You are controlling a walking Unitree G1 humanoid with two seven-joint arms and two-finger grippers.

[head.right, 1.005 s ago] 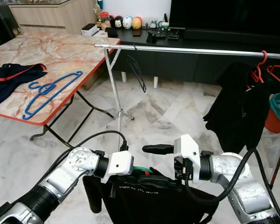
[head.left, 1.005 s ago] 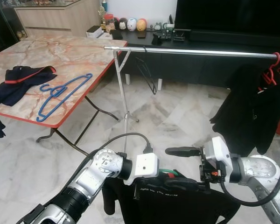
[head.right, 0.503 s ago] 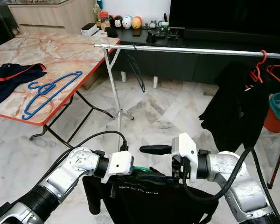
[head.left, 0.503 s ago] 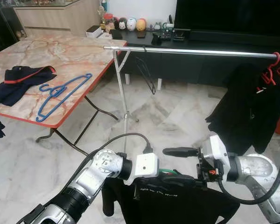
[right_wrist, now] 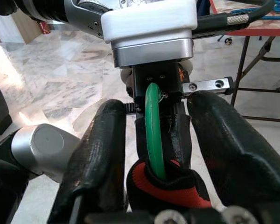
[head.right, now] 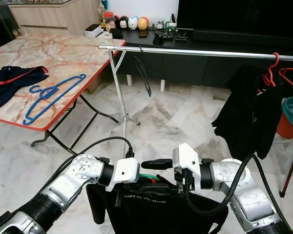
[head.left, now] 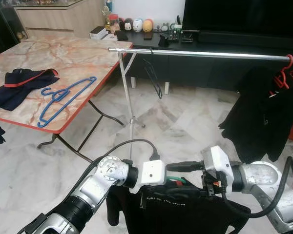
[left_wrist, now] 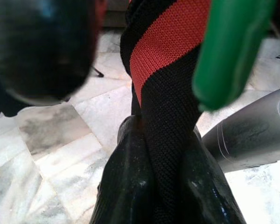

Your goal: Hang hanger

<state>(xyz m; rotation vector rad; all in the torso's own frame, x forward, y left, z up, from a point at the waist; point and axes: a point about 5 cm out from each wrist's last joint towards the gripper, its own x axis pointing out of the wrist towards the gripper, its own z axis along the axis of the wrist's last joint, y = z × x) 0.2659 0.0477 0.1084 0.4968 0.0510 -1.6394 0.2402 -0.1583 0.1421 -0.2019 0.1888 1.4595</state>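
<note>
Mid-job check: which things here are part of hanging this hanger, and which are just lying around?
Part of the job:
- green hanger, carrying the black garment
- left gripper, shut on the garment's collar
- right gripper, fingers open on either side of the hanger
- clothes rail

Lying about:
- blue hangers on the marble table
- dark clothing on that table
- black garment on a red hanger, already on the rail

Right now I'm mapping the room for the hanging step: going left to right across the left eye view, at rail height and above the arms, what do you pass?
Navy garment → blue hangers → clothes rail's upright pole → empty black hanger → red hanger at the rail's far right end.
</note>
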